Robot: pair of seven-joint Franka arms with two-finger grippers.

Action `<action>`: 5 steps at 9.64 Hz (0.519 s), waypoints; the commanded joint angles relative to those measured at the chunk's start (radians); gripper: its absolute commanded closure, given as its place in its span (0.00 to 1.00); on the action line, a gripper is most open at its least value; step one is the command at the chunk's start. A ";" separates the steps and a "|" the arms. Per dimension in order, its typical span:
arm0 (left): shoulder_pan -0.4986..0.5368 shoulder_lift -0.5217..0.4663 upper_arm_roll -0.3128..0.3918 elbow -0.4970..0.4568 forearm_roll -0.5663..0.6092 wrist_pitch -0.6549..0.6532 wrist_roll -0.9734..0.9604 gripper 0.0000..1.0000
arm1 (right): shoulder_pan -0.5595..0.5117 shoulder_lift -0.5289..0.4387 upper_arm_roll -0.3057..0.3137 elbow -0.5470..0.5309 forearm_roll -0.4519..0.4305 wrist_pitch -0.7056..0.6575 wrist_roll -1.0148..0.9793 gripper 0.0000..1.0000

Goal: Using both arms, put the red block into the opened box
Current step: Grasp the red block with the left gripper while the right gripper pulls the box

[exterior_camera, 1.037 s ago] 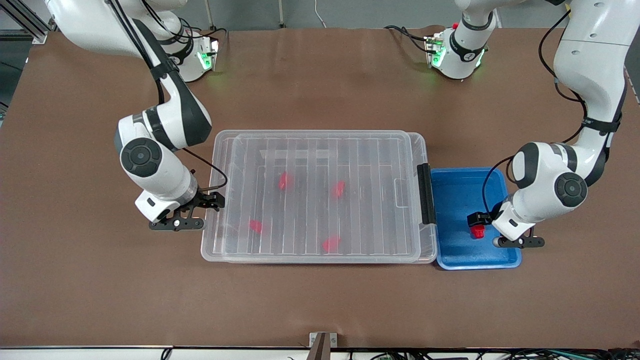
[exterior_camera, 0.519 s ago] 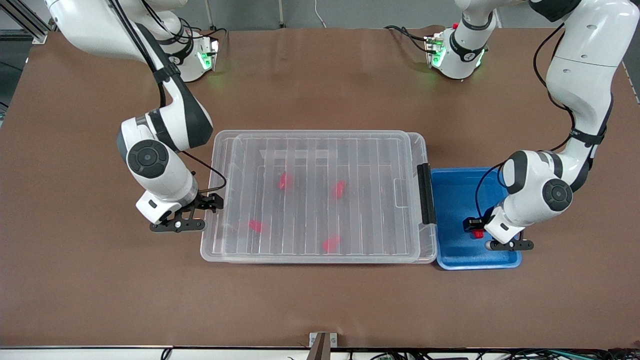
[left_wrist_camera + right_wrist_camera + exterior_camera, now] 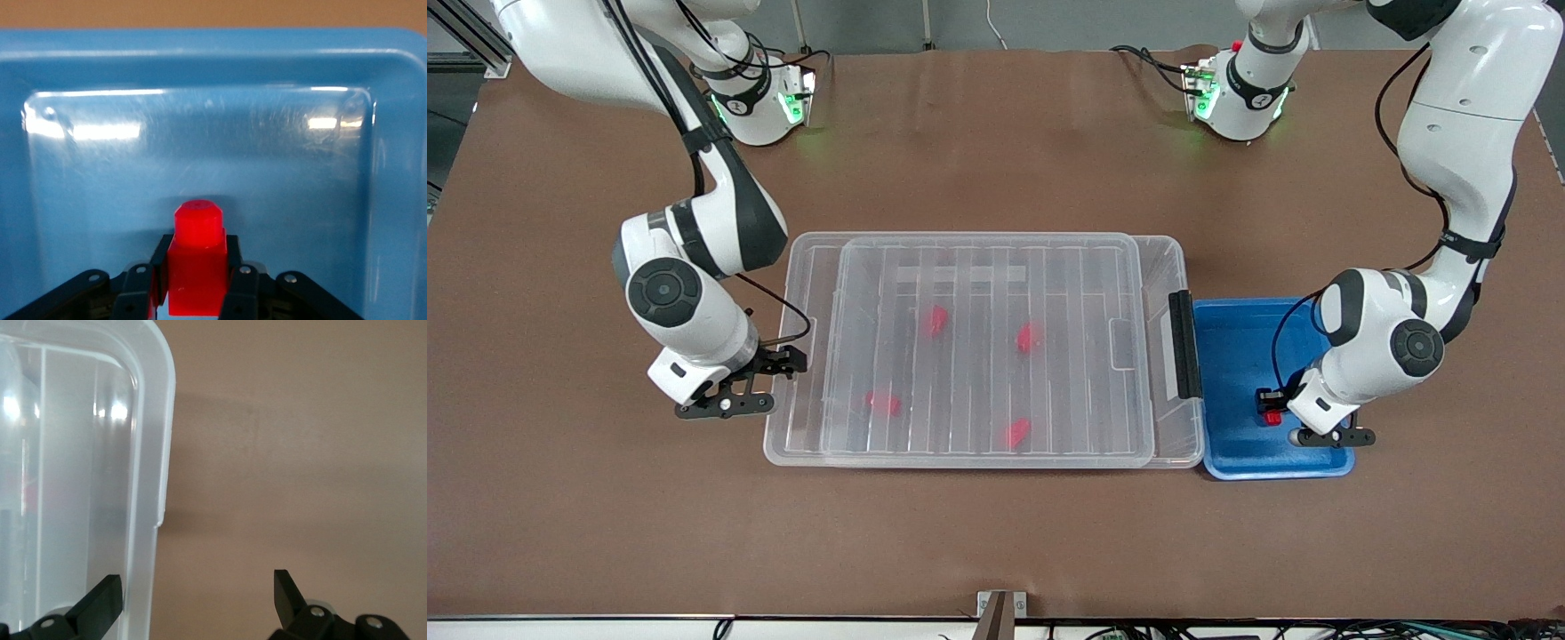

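The red block (image 3: 1272,415) (image 3: 198,230) stands in the blue tray (image 3: 1232,338) (image 3: 200,100). My left gripper (image 3: 1272,411) (image 3: 197,267) is shut on its wider lower part, and the narrow stepped end pokes out past the fingertips. The clear box (image 3: 1178,258) lies mid-table, its ribbed lid (image 3: 978,267) (image 3: 80,487) shifted toward the right arm's end, so a narrow strip by the black latch bar (image 3: 1183,345) is uncovered. My right gripper (image 3: 781,360) (image 3: 197,587) is open at that shifted end, its jaws straddling the lid's rim.
Several small red pieces (image 3: 935,320) lie inside the box under the lid. The blue tray butts against the box's latch end. Both arm bases (image 3: 760,107) stand at the table's back edge, with brown tabletop (image 3: 996,533) all round.
My left gripper has closed on the red block in the tray. My right gripper has moved toward the right arm's end, and the lid has slid that way with it.
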 commanded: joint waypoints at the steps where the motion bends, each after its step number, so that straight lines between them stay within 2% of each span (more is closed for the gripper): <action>1: -0.003 -0.045 -0.002 0.016 0.047 -0.062 -0.011 1.00 | -0.039 -0.020 0.009 -0.014 -0.030 -0.029 -0.065 0.00; 3: -0.014 -0.110 -0.043 0.091 0.047 -0.199 -0.052 1.00 | -0.061 -0.032 0.007 -0.015 -0.030 -0.039 -0.117 0.00; 5: -0.017 -0.140 -0.138 0.146 0.047 -0.325 -0.183 1.00 | -0.081 -0.037 0.004 -0.015 -0.029 -0.052 -0.167 0.00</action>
